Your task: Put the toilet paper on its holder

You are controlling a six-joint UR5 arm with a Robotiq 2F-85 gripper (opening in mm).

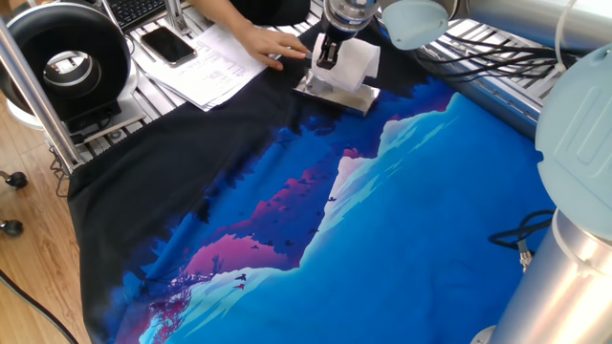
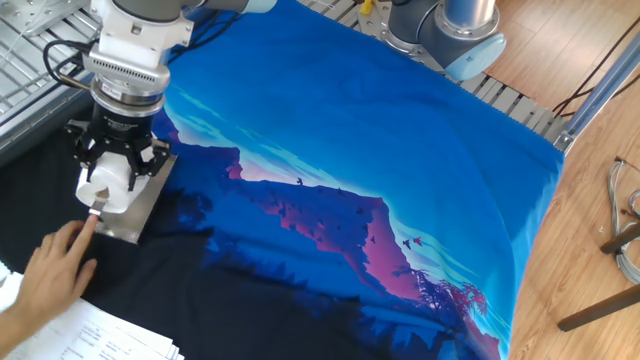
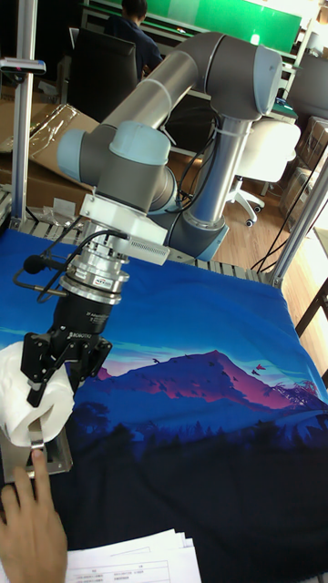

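Blue mountain-print cloth (image 1: 411, 210) covers the table, and at its dark far corner the gripper (image 2: 110, 170) is clamped on the toilet paper (image 3: 36, 392), holding it low over the holder (image 1: 337, 96), whose plate lies flat beneath; a person's hand (image 2: 50, 280) steadies the holder's end. Threading seems under way; next the roll's hollow must slide along the holder's bar before the fingers release
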